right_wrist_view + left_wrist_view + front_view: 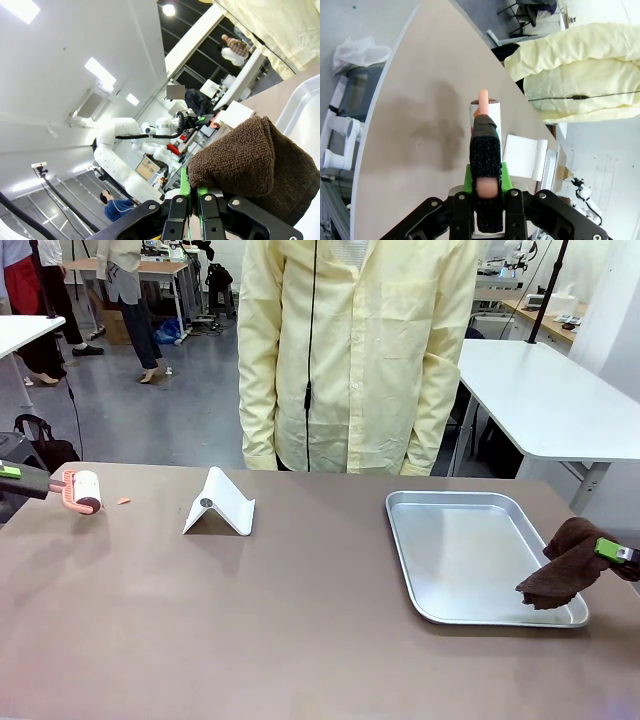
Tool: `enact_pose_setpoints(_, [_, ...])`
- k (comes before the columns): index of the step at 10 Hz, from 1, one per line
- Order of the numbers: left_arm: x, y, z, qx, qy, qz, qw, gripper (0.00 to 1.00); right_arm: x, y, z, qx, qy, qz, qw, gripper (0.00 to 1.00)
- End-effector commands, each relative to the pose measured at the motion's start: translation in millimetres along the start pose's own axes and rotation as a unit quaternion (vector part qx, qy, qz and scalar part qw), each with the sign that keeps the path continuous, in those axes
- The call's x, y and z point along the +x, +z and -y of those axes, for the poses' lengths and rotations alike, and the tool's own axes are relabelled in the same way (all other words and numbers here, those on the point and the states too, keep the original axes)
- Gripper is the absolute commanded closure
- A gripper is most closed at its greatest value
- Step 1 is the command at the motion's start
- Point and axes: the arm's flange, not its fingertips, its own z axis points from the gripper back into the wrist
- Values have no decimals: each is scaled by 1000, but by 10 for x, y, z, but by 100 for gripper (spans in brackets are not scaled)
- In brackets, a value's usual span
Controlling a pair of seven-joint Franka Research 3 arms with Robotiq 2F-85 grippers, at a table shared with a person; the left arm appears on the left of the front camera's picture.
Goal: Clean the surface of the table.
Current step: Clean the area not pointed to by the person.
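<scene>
The grey-brown table [300, 630] spreads across the front view. At its far left edge my left gripper [14, 476] is shut on the black-wrapped pink handle of a lint roller [84, 490], whose white roll hovers just above the top. In the left wrist view the lint roller [485, 116] points away from my left gripper [486, 176] over the table [415, 100]. At the far right my right gripper [614, 551] is shut on a dark brown cloth [562, 566] hanging over the tray's right rim. The brown cloth [250, 160] bulges above my right gripper [193, 192].
A silver metal tray [470, 502] lies on the right half. A white folded stand [222, 504] sits left of centre, with a small pink scrap [123, 501] near the roller. A person in a pale yellow shirt [350, 350] stands at the far edge.
</scene>
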Motion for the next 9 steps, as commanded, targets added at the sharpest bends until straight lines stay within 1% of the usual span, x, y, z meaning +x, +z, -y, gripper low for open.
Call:
enact_pose_setpoints(1, [12,-61,-21,-1,-11,15,1000,78,39,1,-42,-2,-2,-3,1000,94])
enact_pose_setpoints(4, [58,-154,-59,5,-24,38,999,78,39,1,-42,-2,-2,-3,1000,94])
enact_pose_setpoints(6, [75,-228,-63,-1,-24,44,999,78,39,1,-42,-2,-2,-3,1000,94])
enact_pose_setpoints(9, [82,-348,-125,16,-20,23,999,78,39,1,-42,-2,-2,-3,1000,94])
